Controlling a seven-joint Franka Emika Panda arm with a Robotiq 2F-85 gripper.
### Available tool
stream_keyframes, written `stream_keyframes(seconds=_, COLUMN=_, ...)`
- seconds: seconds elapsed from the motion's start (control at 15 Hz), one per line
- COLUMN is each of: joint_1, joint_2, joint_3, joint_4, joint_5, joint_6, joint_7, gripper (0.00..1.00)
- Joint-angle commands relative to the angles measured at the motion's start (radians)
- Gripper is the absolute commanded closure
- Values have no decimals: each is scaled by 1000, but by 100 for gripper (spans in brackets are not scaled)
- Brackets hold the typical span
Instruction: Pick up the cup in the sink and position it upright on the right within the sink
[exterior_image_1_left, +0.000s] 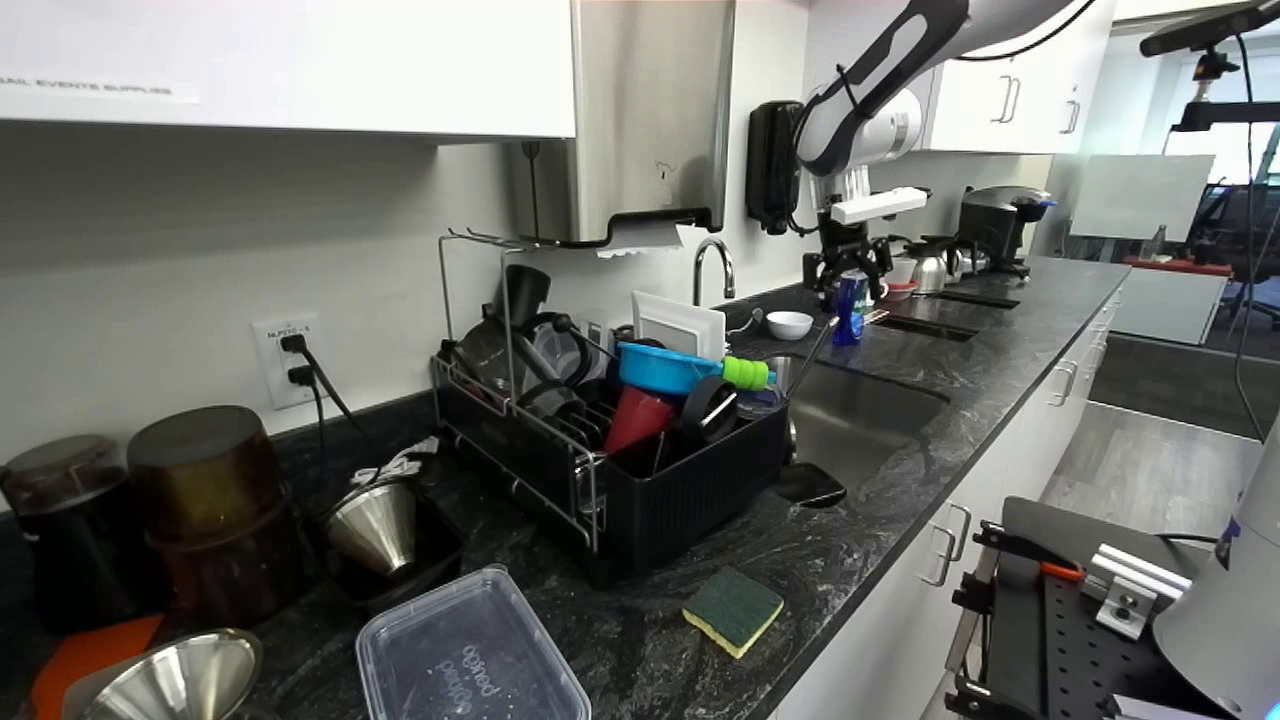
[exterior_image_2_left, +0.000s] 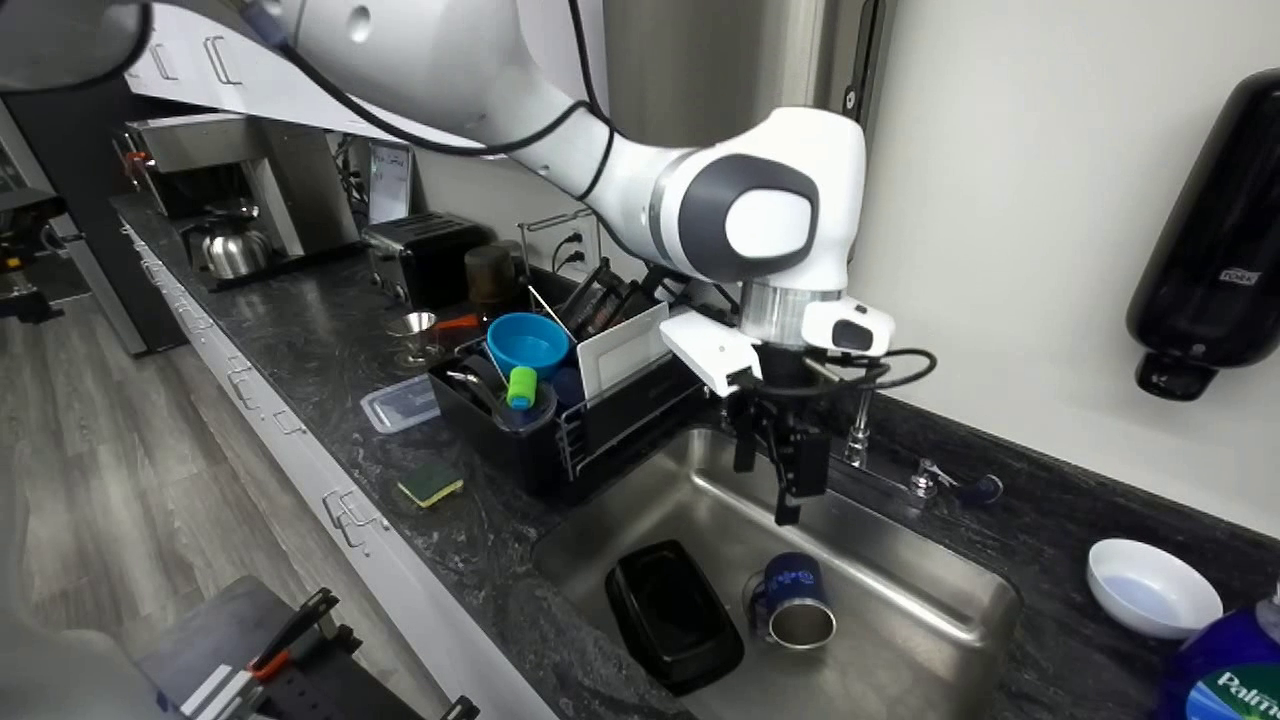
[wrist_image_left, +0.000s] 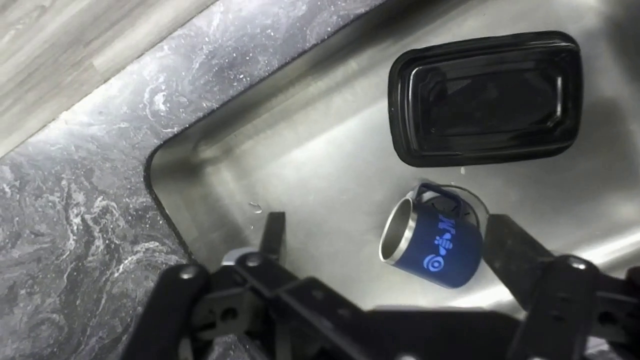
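Blue cup (wrist_image_left: 442, 247): lies on its side on the floor of the sink (wrist_image_left: 310, 165), rim toward the wrist view's left; its jutting handle probably stops it from rolling.
Black container (wrist_image_left: 480, 107): rests near that handle without touching it, and likely leaves you less room on that side.
Gripper (exterior_image_2_left: 768, 488): hangs over the sink, tips down and well above the cup, presumably so that you can line up before descending.
Fingers (wrist_image_left: 512, 252): spread, with nothing between them; as turned, they would probably meet rim and base, so standing the cup upright asks you to roll the gripper over.
Right end of the sink: your likely goal, judged from how the arm (exterior_image_2_left: 450, 80) reaches in; it lies toward the white bowl (exterior_image_2_left: 1150, 590), which sits on the countertop (wrist_image_left: 90, 200).
Wrist view: gives you the cup's blue lettering, yet hides height, so the cup seems to lie almost between the tips.
Height: in an exterior view you see the cup (exterior_image_2_left: 795, 600) well below the gripper.
Soap bottle (exterior_image_1_left: 851, 310): overlaps the gripper in an exterior view, as if held; yet in an exterior view the bottle (exterior_image_2_left: 1225, 675) stands well apart from it.
Dish rack (exterior_image_1_left: 700, 510): screens part of the sink in an exterior view, where you cannot make out the cup.
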Motion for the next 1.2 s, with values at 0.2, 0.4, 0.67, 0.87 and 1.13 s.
stream_keyframes(seconds=0.2, joint_1=-77, joint_2=158, joint_3=14, joint_4=66, joint_5=166, joint_6=95, joint_7=-16, gripper=0)
stream_keyframes(seconds=0.4, joint_1=-101, joint_2=215, joint_3=15, joint_4=112, joint_5=235, joint_6=96, joint_7=-4, gripper=0)
stream_keyframes(seconds=0.67, joint_1=-121, joint_2=269, joint_3=11, joint_4=161, joint_5=262, joint_6=106, joint_7=2, gripper=0)
stream_keyframes(seconds=0.87, joint_1=-117, joint_2=285, joint_3=2, joint_4=186, joint_5=220, joint_6=70, joint_7=-11, gripper=0)
stream_keyframes(seconds=1.13, joint_1=-116, joint_2=276, joint_3=4, joint_4=174, joint_5=213, joint_6=85, joint_7=-13, gripper=0)
